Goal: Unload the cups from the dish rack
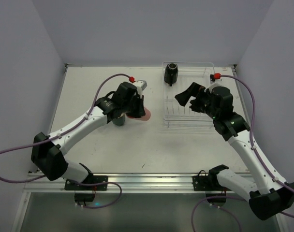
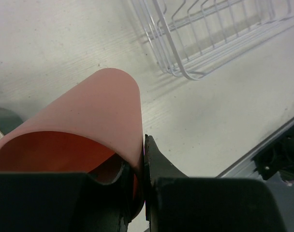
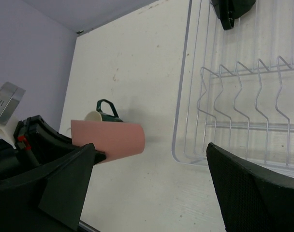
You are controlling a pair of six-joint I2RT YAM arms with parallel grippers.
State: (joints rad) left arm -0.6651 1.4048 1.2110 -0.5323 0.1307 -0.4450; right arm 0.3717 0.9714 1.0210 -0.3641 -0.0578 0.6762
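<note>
While our left gripper pinches the pink tumbler by its rim, tilted over the table beside the teal cup | right gripper spread wide above the rack | we judge two out, black cup left inside.

White table, matte, light scuffs. Pale lilac-grey walls box it in left, back and right. Aluminium rail along the near edge.
</note>
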